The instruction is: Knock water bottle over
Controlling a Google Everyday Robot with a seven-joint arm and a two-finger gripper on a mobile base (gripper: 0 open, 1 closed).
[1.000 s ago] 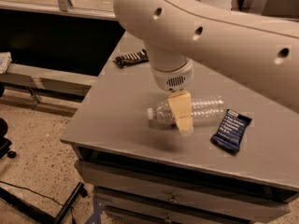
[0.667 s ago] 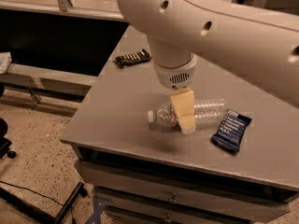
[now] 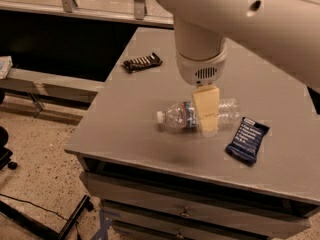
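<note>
One dark snack wrapper [image 3: 142,62] lies at the far left of the grey table [image 3: 120,134], well apart from anything that matters here. Moving right, toward the near edge, the water bottle [image 3: 180,115] rests flat on its side on the tabletop, its white cap at the left end and its base at the right, so its long axis runs left to right, roughly along the table's near edge. The label band sits just left of where the gripper [image 3: 208,128] crosses it. The gripper hangs straight down from the thick white arm [image 3: 200,44] and stands on the near side of the bottle's middle, its tan tip raised above the tabletop and overlapping the bottle's body in this view. I cannot tell whether it touches the plastic; it is set wide, though only one tan face shows. It does not appear to be holding anything. As the bottle lies flat rather than upright, the knocking over looks done, and any coming move would be a lift up and away. A sideways sweep toward the far side would merely roll the bottle across its axis. Farther right, near the bottle's base but apart from it, lies a blue snack wrapper [image 3: 247,140].
</note>
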